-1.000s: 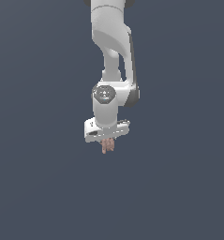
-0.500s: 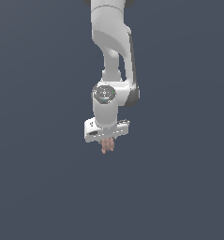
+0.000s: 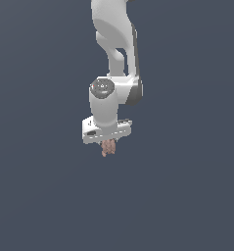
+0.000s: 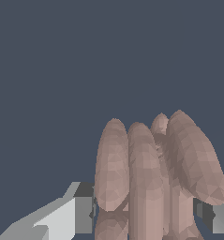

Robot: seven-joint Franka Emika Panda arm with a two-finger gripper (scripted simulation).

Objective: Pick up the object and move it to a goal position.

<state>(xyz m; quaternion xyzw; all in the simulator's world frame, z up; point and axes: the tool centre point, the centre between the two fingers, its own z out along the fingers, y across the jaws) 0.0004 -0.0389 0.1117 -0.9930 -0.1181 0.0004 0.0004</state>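
**Already grasped, goal not visible**

Currently the white end effector is clamped on the small pinkish-brown lumpy object, a bunch of stubby lobes; in the wrist view its lobes sit between the two grey fingers, touching both. The object hangs just under the white robot arm, pointing down. Pick looks done; the move to goal seems left, but no goal marker shows, so progress there cannot be judged. Background is uniform dark blue-grey; no surface edge, shadow or room features can be made out.
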